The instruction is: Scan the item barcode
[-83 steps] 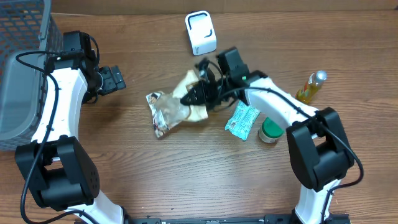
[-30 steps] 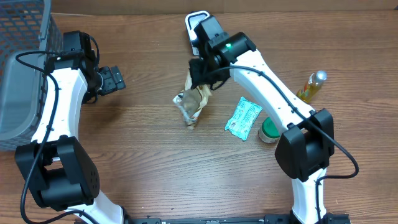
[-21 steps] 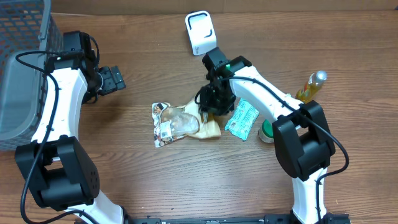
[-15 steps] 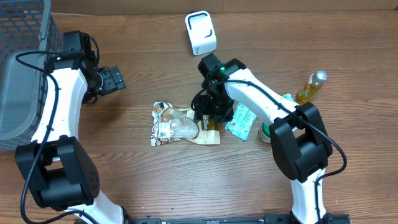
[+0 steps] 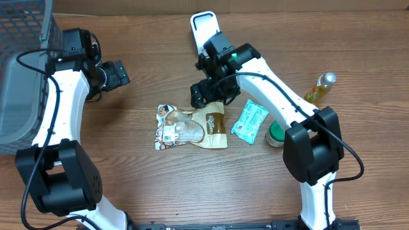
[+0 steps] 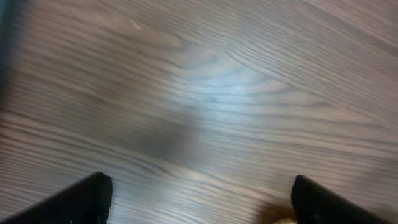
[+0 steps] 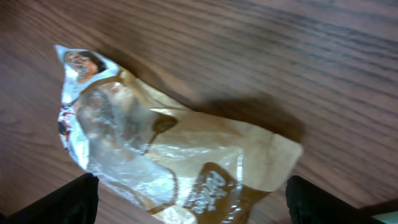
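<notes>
Near the middle of the worktop [image 5: 160, 185], the snack pouch [image 5: 190, 127] lies flat and free of any grip. Its clear window faces up, a brown printed end points to your right, and a white printed end points to your left. A small pale label sits by the left end, too small to read.

Just above the pouch's upper right edge, your right fingers [image 7: 68, 199] stand wide apart with nothing between them. In the right wrist view their dark tips show only at the two lower corners, and the pouch spreads across the wood below. The right arm [image 5: 275, 89] reaches in from the right side.

Beyond that arm, at the far edge, the white scanner [image 5: 206, 32] stands upright, apart from the pouch.

Right of the pouch, a teal packet [image 5: 249, 120] lies flat. A green-lidded jar [image 5: 277, 135] sits just beside it, and a yellow bottle [image 5: 319, 89] lies farther right.

Well to the left, your left arm [image 5: 61, 102] is raised near the wire basket [image 5: 22, 64] in the far left corner. Your left fingers [image 6: 81, 199] are also spread wide and hold nothing. The left wrist view is blurred and shows only bare wood between them.
</notes>
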Robot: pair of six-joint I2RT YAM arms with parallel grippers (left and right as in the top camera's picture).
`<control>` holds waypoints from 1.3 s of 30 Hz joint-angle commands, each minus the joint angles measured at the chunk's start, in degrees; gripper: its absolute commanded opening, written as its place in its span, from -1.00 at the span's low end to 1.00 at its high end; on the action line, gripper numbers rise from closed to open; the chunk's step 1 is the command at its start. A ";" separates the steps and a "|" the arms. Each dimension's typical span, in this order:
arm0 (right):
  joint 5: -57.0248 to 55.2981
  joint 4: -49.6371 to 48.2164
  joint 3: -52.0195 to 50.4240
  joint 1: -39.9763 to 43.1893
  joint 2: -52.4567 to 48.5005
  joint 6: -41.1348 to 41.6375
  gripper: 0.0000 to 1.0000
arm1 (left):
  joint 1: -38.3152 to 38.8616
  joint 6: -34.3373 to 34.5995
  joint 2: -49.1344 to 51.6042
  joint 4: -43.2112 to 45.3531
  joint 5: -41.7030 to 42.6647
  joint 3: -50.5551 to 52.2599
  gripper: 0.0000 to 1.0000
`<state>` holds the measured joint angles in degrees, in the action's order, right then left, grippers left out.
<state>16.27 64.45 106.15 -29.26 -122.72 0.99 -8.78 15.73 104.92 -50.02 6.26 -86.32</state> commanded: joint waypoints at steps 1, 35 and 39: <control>2.25 -0.39 0.59 1.75 -1.75 -4.63 0.84 | 1.03 1.42 0.66 -6.36 13.31 -0.72 -0.51; 36.35 -5.07 -9.29 3.43 -10.10 -11.30 0.52 | 14.10 -3.93 8.20 -0.68 11.32 20.61 -0.88; 36.35 -8.70 -11.74 2.95 -10.10 -7.54 0.29 | 14.10 -3.93 8.20 -0.66 11.34 20.61 -0.88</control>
<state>50.65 57.08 96.05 -25.63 -132.60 -8.91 4.54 11.84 110.54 -51.20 18.09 -66.67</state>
